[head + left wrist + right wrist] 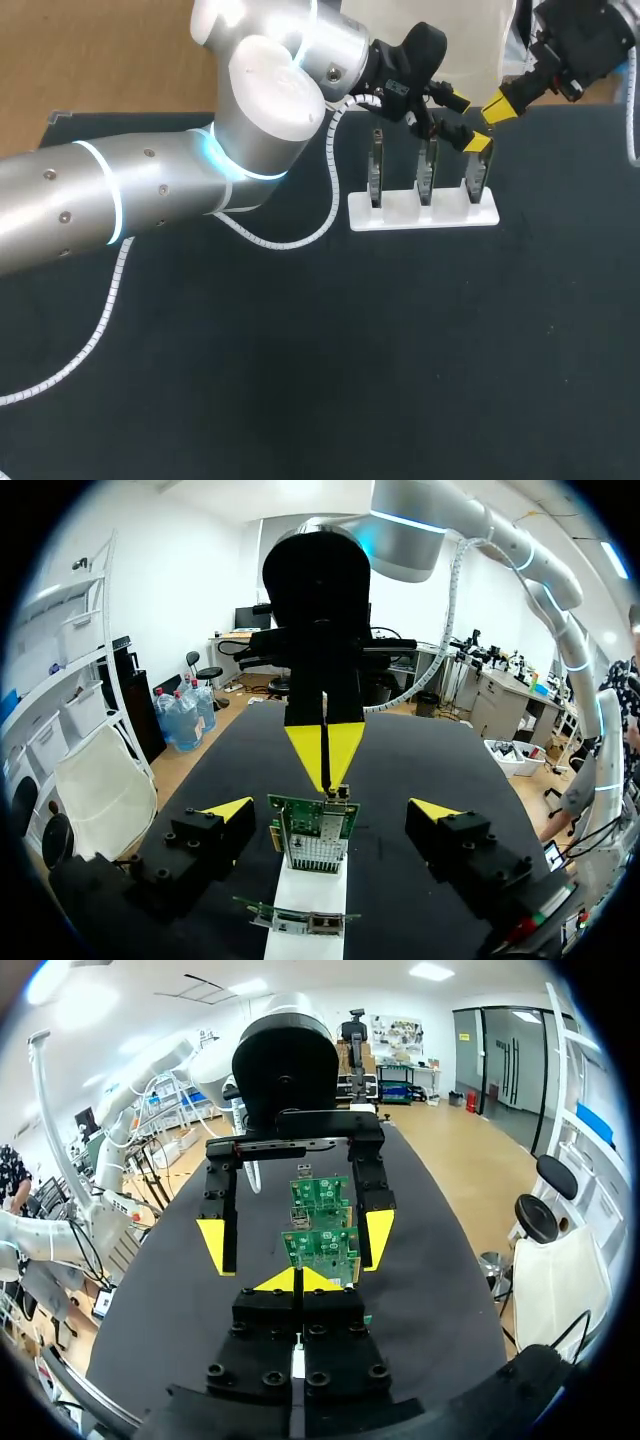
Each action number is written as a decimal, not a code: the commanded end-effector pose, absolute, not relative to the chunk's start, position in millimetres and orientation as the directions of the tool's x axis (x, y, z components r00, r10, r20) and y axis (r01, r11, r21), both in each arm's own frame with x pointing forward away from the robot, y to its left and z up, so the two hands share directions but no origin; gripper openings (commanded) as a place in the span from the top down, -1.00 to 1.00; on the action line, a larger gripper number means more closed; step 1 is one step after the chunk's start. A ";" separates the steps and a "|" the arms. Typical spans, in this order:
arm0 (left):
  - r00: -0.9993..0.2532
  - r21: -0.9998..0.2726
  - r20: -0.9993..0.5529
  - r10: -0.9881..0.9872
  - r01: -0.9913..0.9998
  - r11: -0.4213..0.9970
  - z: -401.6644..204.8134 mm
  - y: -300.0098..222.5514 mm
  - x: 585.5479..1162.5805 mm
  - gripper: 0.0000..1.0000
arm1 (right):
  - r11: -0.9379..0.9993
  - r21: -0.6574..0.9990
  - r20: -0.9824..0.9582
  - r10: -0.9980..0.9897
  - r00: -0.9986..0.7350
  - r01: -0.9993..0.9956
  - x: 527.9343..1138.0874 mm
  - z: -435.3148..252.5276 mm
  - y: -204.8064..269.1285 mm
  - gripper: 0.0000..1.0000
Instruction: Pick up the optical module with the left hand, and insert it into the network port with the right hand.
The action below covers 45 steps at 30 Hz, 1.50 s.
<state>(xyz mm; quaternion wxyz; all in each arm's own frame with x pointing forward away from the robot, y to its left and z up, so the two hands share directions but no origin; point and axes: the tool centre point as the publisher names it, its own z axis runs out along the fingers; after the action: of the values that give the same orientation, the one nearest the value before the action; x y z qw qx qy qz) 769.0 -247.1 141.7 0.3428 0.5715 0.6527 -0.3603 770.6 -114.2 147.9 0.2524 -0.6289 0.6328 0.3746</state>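
Observation:
A white rack (400, 215) holds three upright green network boards. My left gripper (468, 122) hangs open over the rightmost board (477, 178), one yellow fingertip on each side of the board (318, 832) and neither touching it. My right gripper (497, 105) is shut, its joined yellow tips (325, 755) pointing down at that board's top edge. A small metal piece (340, 793) sits on the edge just under those tips; I cannot tell whether it is the optical module. In the right wrist view my own tips (297, 1280) rest against the nearest board (322, 1247), with the left gripper (296, 1242) straddling it.
The other two boards (375, 170) (427, 170) stand left of the rightmost one on the same rack. My left arm with its white spiral cable (100, 330) spans the left half of the black table (300, 380).

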 end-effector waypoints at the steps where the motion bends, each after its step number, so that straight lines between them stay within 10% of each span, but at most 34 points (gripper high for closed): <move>1: -0.113 -0.080 -0.857 0.503 0.993 0.088 142.4 -247.4 769.2 -1.00 | -0.075 0.164 -0.790 -0.607 -0.086 -0.983 771.7 144.4 -114.2 1.00; 45: -0.113 -0.080 -0.857 0.503 0.993 0.088 142.4 -247.4 769.2 -1.00 | -0.064 0.192 -0.792 -0.599 -0.116 -0.979 769.5 132.9 -115.1 1.00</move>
<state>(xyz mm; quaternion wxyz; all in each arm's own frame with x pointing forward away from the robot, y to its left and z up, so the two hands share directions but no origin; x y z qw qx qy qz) 769.0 -247.1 141.7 0.3428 0.5715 0.6527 -0.3603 768.8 -114.2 140.0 0.2455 -0.6185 0.6391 0.3857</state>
